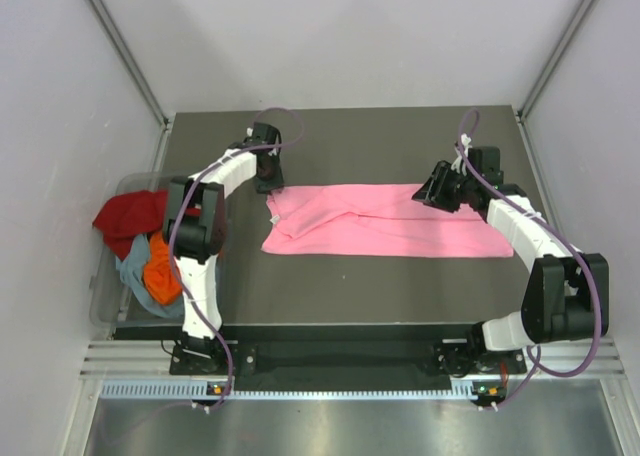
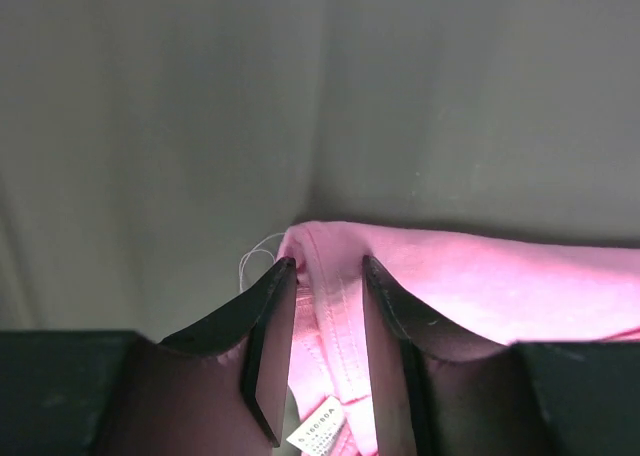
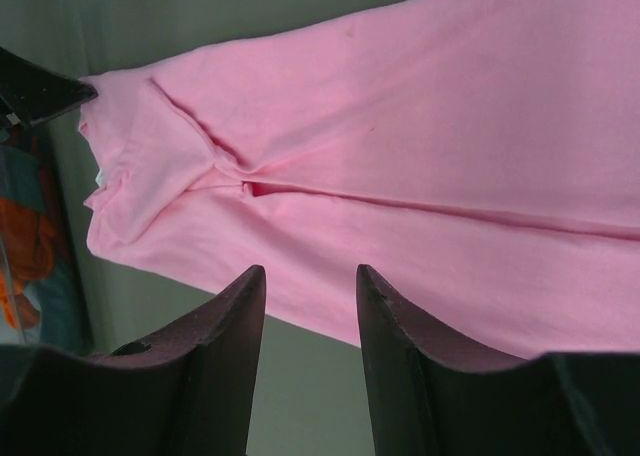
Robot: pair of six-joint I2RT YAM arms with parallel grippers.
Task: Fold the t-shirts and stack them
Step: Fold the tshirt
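A bright pink t-shirt [image 1: 380, 231] lies folded into a long band across the table's middle. My left gripper [image 1: 270, 186] is down at its far left corner. In the left wrist view the left gripper [image 2: 328, 263] has its jaws apart, straddling the stitched neck hem of the pink t-shirt [image 2: 500, 286], with the white neck label [image 2: 322, 421] below. My right gripper [image 1: 432, 196] hovers over the shirt's far right part. Seen from its own wrist, the right gripper [image 3: 308, 269] stands open over the pink t-shirt [image 3: 420, 156], with nothing between its fingers.
A clear plastic bin [image 1: 105, 306] sits on the table's left end. It holds a dark red t-shirt [image 1: 125, 216], an orange one [image 1: 162, 276] and a grey-blue one [image 1: 135, 271]. White walls enclose the table on the left, right and far sides.
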